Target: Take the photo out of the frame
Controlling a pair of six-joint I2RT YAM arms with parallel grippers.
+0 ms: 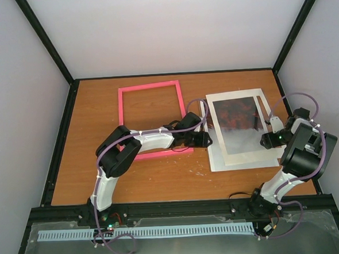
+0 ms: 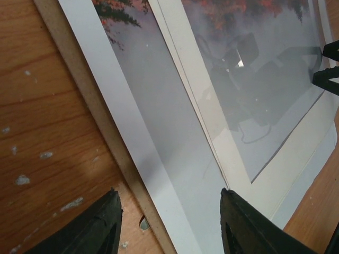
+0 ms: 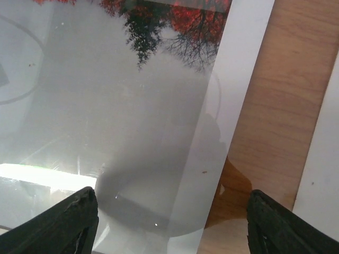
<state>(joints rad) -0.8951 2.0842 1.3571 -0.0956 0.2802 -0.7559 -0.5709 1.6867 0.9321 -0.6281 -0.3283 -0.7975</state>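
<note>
The photo (image 1: 235,123) is out, the frame (image 1: 148,86) lying empty to its left.
White mat sheets (image 1: 240,160) lie around and under the photo; the left gripper (image 1: 207,139) and right gripper (image 1: 266,139) flank it, fingers spread, gripping nothing.

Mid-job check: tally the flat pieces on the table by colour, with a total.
Pink frame: 1
Red-and-black photo: 1
White or cream sheets: 2 that I can tell apart
Brown board: 1
Total: 5
</note>
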